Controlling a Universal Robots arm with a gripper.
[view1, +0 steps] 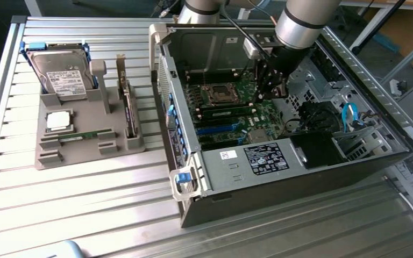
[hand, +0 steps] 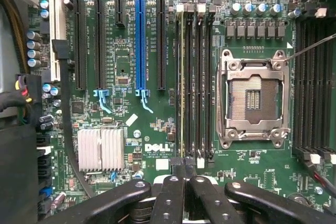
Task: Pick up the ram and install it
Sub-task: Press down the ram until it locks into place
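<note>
Underneath everything is one ribbed metal table point(view1: 84, 204), with bits of framing and floor of a workshop behind it. On it lies one black computer case point(view1: 300, 177), side panel off. One grey robot arm point(view1: 303, 21) reaches down into the case.

Beside the case, on the exterior view's left, sits one grey holder point(view1: 84, 152). It carries one hard drive point(view1: 62, 75) standing on edge, one dark card point(view1: 127, 107) standing upright, one square silver chip point(view1: 59, 121) and a second ram stick point(view1: 84, 135) standing on its long edge. The hard drive's label is too small to read.

Inside the case lies one green motherboard point(hand: 126, 51) printed with "DELL" point(hand: 156, 147). It has one blue slot point(hand: 139, 45), one ribbed silver heat sink point(hand: 101, 149) and one open processor socket point(hand: 253, 98). The case's front wall bears a white sticker point(view1: 227, 155) and a black label point(view1: 266, 158), neither legible.

The ram stick point(hand: 182, 77) stands edge-up in a slot inside the case, just beside the socket. The gripper point(hand: 185, 170) has its jaws together and nothing between them. Its tips are at the near end of that stick, and I cannot tell whether they touch it.
</note>
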